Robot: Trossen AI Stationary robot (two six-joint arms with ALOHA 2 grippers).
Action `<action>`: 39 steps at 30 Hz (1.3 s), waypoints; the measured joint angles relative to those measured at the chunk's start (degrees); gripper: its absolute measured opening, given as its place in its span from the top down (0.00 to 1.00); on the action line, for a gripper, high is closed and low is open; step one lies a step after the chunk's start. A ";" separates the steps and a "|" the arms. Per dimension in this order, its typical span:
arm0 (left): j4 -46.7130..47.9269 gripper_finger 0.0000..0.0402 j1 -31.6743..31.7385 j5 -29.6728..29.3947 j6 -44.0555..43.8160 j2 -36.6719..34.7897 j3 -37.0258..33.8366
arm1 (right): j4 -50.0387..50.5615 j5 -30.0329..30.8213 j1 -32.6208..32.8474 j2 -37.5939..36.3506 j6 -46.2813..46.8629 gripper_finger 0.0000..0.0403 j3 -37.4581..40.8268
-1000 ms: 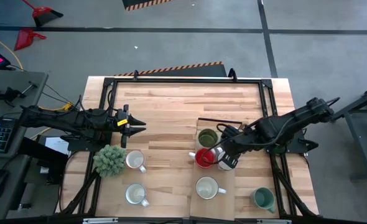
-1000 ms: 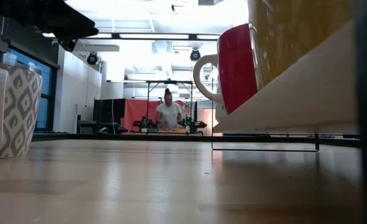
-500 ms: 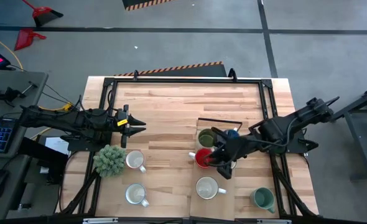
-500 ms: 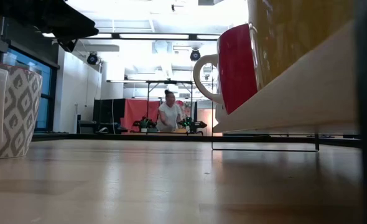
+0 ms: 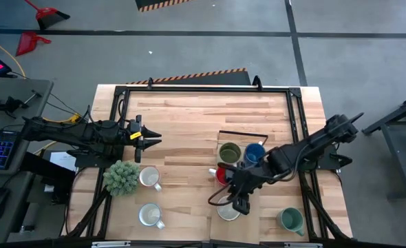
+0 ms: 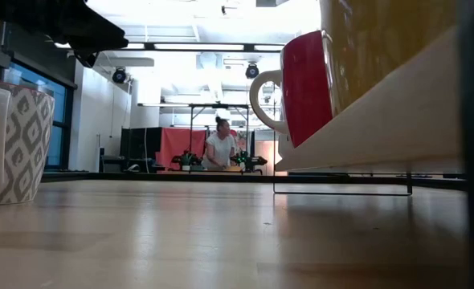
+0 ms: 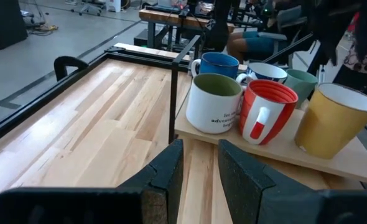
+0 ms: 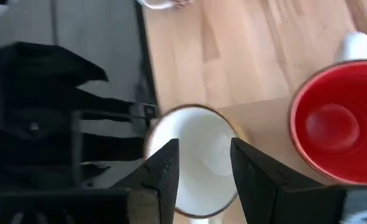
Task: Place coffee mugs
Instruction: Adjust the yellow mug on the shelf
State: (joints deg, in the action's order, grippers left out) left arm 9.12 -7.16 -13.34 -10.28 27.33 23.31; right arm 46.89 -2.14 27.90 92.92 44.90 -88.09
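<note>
Upright, red mug (image 5: 223,175) mouth up, handle toward left arm.

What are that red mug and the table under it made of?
The red mug looks like glazed ceramic: it has a glossy shine, a thick rounded rim and a white handle. The table looks like pale wood in long glued strips, butcher-block style, with visible grain and a smooth, lightly sealed finish, though a laminate can't be ruled out.

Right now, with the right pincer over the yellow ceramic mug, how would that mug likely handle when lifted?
The yellow ceramic mug looks rigid and glossy, so it may slip. The right pincer hovers above it part open; gripping one wall could tilt it. It is probably chip-prone.
</note>
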 joint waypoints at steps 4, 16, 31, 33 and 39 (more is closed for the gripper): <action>0.00 0.78 0.02 0.00 -0.04 0.00 0.00 | 0.03 0.28 0.40 2.14 -0.15 0.69 0.00; -0.02 0.78 0.00 0.04 -0.04 0.00 0.00 | 16.53 5.59 0.63 11.48 -6.82 0.69 -18.62; -0.02 0.78 0.00 0.11 1.42 0.00 0.00 | 35.60 9.99 1.40 20.05 -5.36 0.69 -30.17; 0.00 0.78 0.02 0.11 1.44 0.02 0.00 | 34.43 9.97 1.57 19.98 -4.20 0.69 -28.92; -0.02 0.78 0.00 0.11 1.44 0.00 0.00 | 31.42 9.39 2.43 19.98 -1.33 0.69 -24.90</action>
State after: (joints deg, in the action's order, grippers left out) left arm 9.10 -7.16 -13.23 -8.84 27.33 23.31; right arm 78.31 7.25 30.33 112.90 43.57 -113.00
